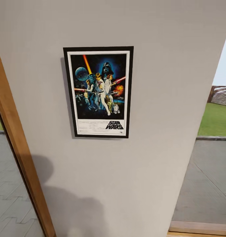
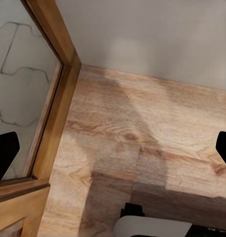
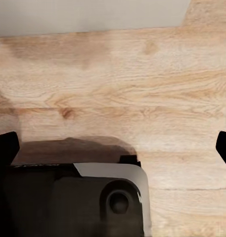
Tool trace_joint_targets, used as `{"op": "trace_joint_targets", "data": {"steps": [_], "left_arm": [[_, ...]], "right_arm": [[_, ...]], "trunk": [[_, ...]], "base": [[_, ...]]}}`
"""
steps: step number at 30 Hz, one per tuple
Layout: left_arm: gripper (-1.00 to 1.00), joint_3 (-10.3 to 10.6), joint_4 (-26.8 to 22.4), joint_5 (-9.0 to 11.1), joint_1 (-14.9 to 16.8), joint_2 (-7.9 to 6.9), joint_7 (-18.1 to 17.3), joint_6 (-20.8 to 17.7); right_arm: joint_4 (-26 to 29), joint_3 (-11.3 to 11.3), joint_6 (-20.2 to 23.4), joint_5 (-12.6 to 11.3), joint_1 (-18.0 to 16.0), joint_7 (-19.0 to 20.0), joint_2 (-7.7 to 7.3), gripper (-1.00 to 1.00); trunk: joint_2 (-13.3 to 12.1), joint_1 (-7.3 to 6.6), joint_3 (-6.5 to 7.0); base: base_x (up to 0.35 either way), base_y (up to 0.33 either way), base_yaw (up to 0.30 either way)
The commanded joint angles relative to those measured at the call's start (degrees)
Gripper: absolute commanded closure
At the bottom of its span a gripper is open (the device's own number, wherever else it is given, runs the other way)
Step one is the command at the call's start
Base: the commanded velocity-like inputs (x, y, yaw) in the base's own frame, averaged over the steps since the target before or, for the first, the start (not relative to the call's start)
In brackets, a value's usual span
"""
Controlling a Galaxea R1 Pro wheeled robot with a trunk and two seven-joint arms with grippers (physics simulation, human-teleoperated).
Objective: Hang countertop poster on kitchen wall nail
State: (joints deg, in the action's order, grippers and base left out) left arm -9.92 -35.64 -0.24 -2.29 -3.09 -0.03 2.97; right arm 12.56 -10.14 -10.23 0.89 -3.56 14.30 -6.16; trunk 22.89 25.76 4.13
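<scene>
The Star Wars poster [image 1: 98, 92] hangs upright and flat against the pale grey wall [image 1: 165, 49], at about the middle of the head view, with no gripper touching it. Any wall nail is hidden behind its black frame. The kitchen countertop is out of view. My left gripper [image 2: 113, 153] points down at the wooden floor [image 2: 142, 123], open, with its dark fingertips [image 2: 4, 158] far apart and nothing between them. My right gripper [image 3: 114, 147] is also open and empty above the floor.
A wooden door frame [image 1: 17, 148] with glass runs along the wall's left side. To the right is an opening onto paving and grass [image 1: 215, 118], with a wooden sill [image 1: 200, 227] below. My base [image 3: 93, 197] sits close under the right gripper.
</scene>
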Motion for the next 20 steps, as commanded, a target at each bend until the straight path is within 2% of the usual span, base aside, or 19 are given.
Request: {"op": "trace_joint_targets", "data": {"steps": [1, 6, 20], "left_arm": [[-1.0, 0.0, 0.0, 0.0, 0.0, 0.01, 0.0, 0.1], [-1.0, 0.0, 0.0, 0.0, 0.0, -0.03, 0.0, 0.1], [-1.0, -0.1, 0.0, 0.0, 0.0, -0.06, 0.0, 0.3]], "right_arm": [[-1.9, -0.5, -0.1, 0.1, 0.0, 0.4, 0.09, -1.0], [-5.9, -0.5, -0.2, 0.1, 0.0, 0.3, 0.16, -1.0], [-7.1, -0.5, -0.2, 0.1, 0.0, 0.3, 0.11, -1.0]], "trunk": [[0.0, 0.02, 0.01], [0.0, 0.02, 0.02], [0.0, 0.02, 0.02]], "base": [[0.0, 0.0, 0.0], [0.0, 0.0, 0.0], [0.0, 0.0, 0.0]]}}
